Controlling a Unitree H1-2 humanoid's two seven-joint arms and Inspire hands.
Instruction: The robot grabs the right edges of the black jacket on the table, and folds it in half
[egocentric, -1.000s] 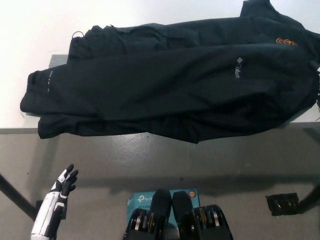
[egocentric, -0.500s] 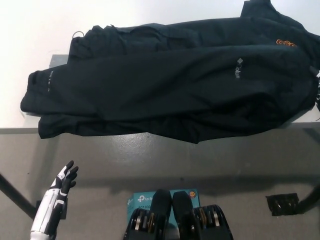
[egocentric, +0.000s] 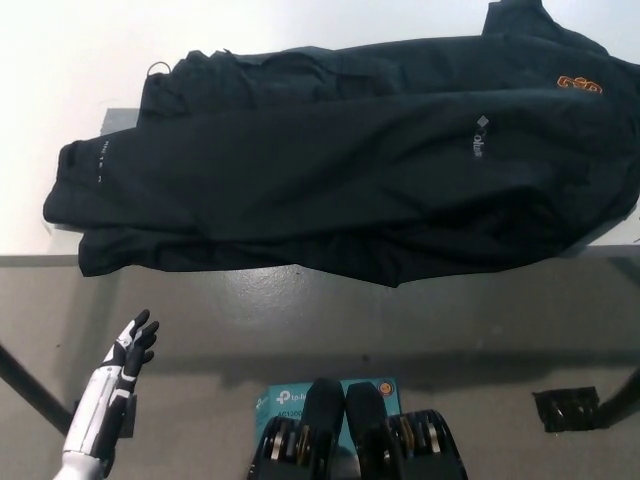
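Jacket (egocentric: 350, 170) lay spread across the white table (egocentric: 60, 60), its near hem overhanging the edge, unfolded. The left hand (egocentric: 132, 348) waited low with fingers spread, holding nothing. The right hand was out of view.

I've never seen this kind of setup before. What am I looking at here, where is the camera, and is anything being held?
This is a humanoid robot's own view: the camera sits on its head and looks steeply down. A large black fabric jacket with small white and orange logos lies spread flat on the white table, its lower edge hanging over the front. The robot's white left hand hovers at the lower left, below the table edge, fingers apart, holding nothing. Its black right hand is not in view. On the grey floor lie a teal cardboard box and a small black object. The jacket is not yet folded.
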